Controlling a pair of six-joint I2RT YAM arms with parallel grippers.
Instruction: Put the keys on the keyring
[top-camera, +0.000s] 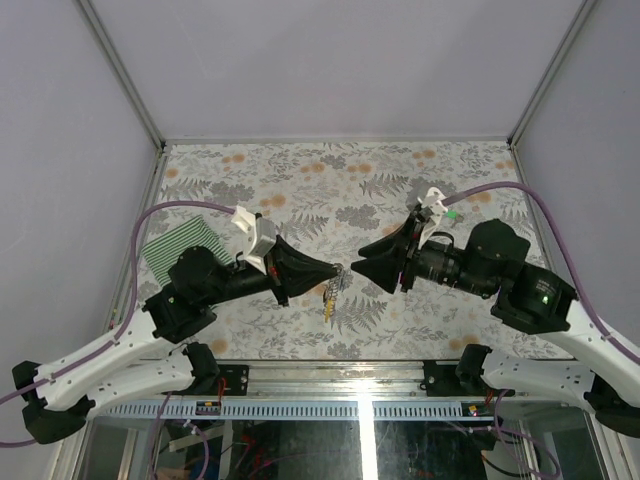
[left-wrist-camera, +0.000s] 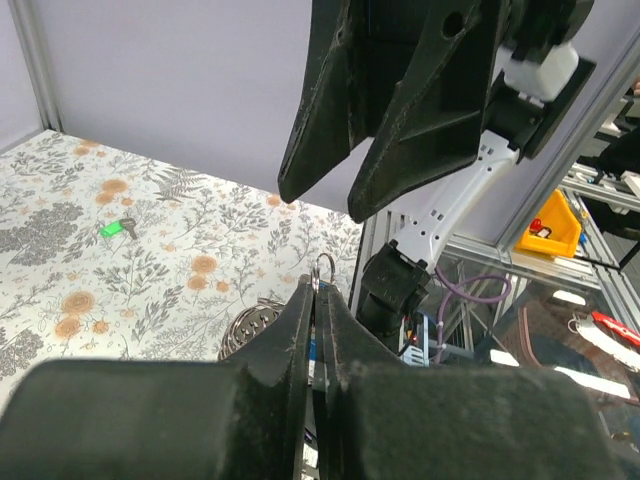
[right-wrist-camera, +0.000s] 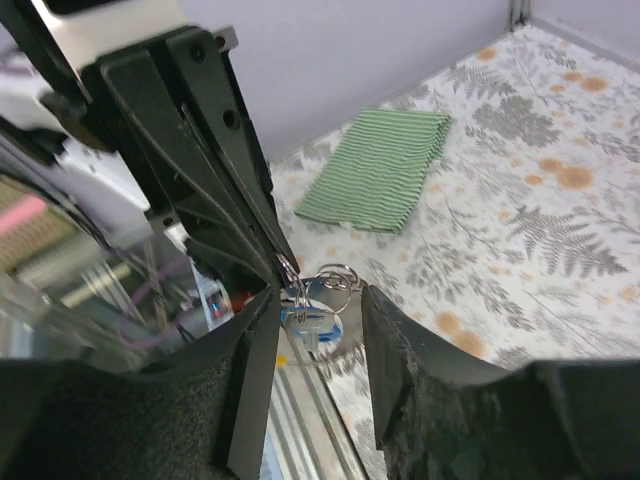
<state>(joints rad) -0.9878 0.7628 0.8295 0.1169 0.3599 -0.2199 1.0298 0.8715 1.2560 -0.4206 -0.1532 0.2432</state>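
Above the near middle of the bench, your two claws meet tip to tip, with the keyring between them.

Left claw: fully shut, jaws pressed together on a small wire ring of the keyring, which stands just proud of the tips. Pinching it at the very end and holding it aloft keeps the loop off the bench and exposed, so your other arm can work at it from the facing side. The rest of the keyring, with its yellow tag, hangs below; whether the tag touches the bench cannot be told.

Right claw: partly open, jaws plainly apart and gripping nothing. They stand just short of the blue key without pressing on it. That key hangs just under the pinched ring and appears to be carried by it, though the views are too coarse to confirm that it is threaded.

Green key: flat on the bench on the right arm's side, well apart from both claws and not on the keyring. By this evidence you are roughly midway, with the green key yet to be fetched.

Striped cloth: flat beside your left arm, apparently playing no part.
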